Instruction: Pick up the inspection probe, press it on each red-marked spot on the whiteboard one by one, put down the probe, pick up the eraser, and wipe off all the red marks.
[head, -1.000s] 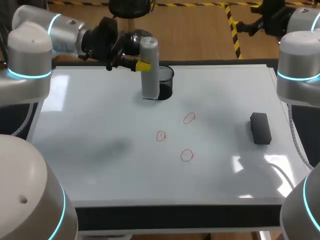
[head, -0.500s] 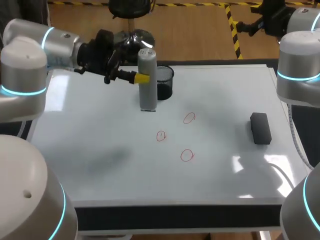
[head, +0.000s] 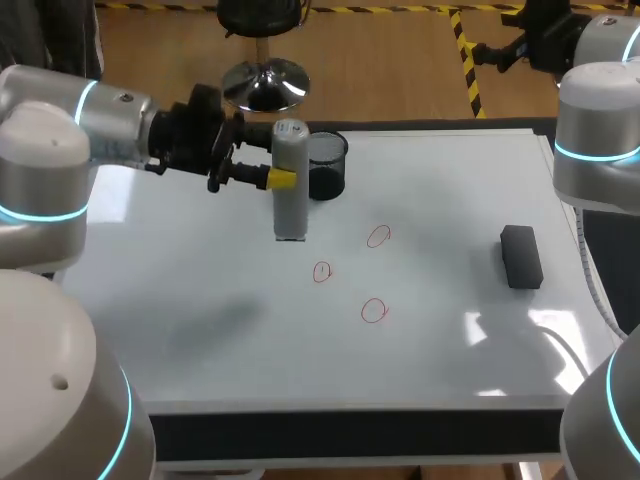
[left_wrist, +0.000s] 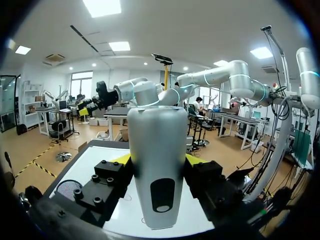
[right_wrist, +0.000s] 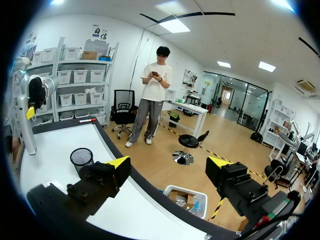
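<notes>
The inspection probe (head: 289, 180), a tall grey cylinder, hangs upright well above the whiteboard (head: 200, 290), with my left gripper (head: 281, 178) shut on its upper part from the left. In the left wrist view the probe (left_wrist: 157, 160) fills the gap between the yellow-tipped fingers (left_wrist: 122, 159). Three red circles (head: 378, 236), (head: 321, 271), (head: 373, 310) are drawn on the board in front of and to the right of the probe. The black eraser (head: 521, 256) lies at the board's right side. My right gripper (right_wrist: 169, 162) is open and empty, high beyond the board's far right corner.
A black mesh cup (head: 325, 165) stands just behind and to the right of the probe, near the board's far edge; the right wrist view shows the cup (right_wrist: 81, 157) too. The left arm crosses the far left of the board.
My left arm has carried the probe away from the mesh cup, toward the front and slightly left, closer to the red circles. The right arm has not moved.
</notes>
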